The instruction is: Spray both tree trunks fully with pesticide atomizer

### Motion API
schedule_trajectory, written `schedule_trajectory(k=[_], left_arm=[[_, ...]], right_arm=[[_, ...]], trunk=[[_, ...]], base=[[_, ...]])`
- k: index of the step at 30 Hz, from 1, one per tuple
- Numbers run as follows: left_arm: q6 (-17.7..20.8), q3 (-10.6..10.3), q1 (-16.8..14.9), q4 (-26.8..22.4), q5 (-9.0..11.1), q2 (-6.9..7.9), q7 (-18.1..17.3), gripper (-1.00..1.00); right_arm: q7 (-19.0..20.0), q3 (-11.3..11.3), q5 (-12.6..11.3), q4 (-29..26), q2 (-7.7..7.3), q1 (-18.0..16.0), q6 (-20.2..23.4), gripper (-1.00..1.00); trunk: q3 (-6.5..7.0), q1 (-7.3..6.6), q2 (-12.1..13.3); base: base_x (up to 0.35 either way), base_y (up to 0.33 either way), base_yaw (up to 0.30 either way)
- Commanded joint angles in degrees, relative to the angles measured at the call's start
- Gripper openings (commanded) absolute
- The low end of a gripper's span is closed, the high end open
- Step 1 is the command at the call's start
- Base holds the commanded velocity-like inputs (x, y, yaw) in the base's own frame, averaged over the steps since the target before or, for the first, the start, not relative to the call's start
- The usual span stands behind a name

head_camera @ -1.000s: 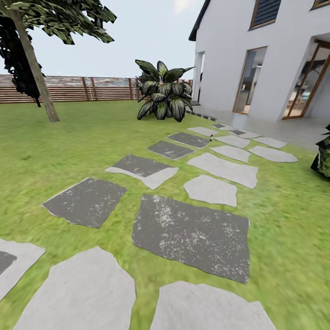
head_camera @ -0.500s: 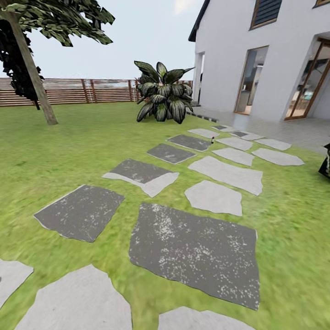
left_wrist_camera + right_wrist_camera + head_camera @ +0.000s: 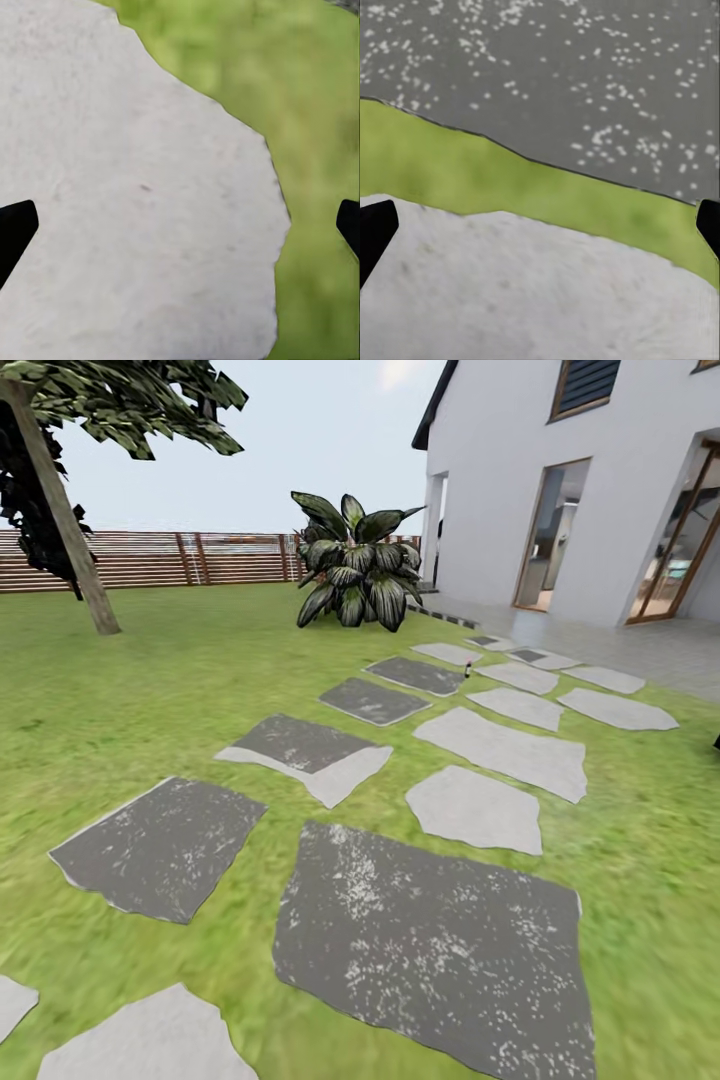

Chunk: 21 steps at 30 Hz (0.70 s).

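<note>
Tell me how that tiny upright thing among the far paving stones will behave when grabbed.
The small upright object looks narrow and tall, so it probably tips easily if nudged. It seems small beside the paving stones, so it is likely light. It is too distant to judge slipperiness or material.

Even, bright daylight across a rendered garden; no cast shadows and no glare.

The pale overcast sky [image 3: 300,440] at the upper centre of the head view gives flat light. The green grass lawn [image 3: 150,680] smears into blur toward the lower edge and corners. The white house wall [image 3: 500,480] leans at the upper right. Both wrist views are soft, the green grass [image 3: 315,112] especially unfocused.
</note>
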Motion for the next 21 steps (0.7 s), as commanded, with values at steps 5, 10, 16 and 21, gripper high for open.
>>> schedule_trajectory(k=[5, 10, 16, 21], left_arm=[[-0.19, 0.07, -0.03, 0.05, 0.04, -0.01, 0.07, 1.0], [-0.19, 0.07, -0.03, 0.05, 0.02, -0.01, 0.07, 1.0], [-0.19, 0.07, -0.03, 0.05, 0.02, -0.01, 0.07, 1.0], [-0.19, 0.07, -0.03, 0.05, 0.0, -0.01, 0.07, 1.0]], right_arm=[[-0.01, 0.04, 0.06, 0.04, -0.01, -0.04, -0.22, 1.0], [-0.01, 0.05, 0.06, 0.04, -0.01, -0.04, -0.23, 1.0], [-0.01, 0.04, 0.06, 0.04, -0.01, -0.02, -0.23, 1.0], [-0.01, 0.0, 0.06, 0.04, -0.01, -0.02, -0.24, 1.0]], trunk=[[-0.05, 0.02, -0.02], [-0.05, 0.02, -0.02], [-0.05, 0.02, -0.02], [0.12, 0.02, -0.02]], base=[[0.339, 0.0, 0.0], [0.339, 0.0, 0.0], [0.339, 0.0, 0.0], [0.339, 0.0, 0.0]])
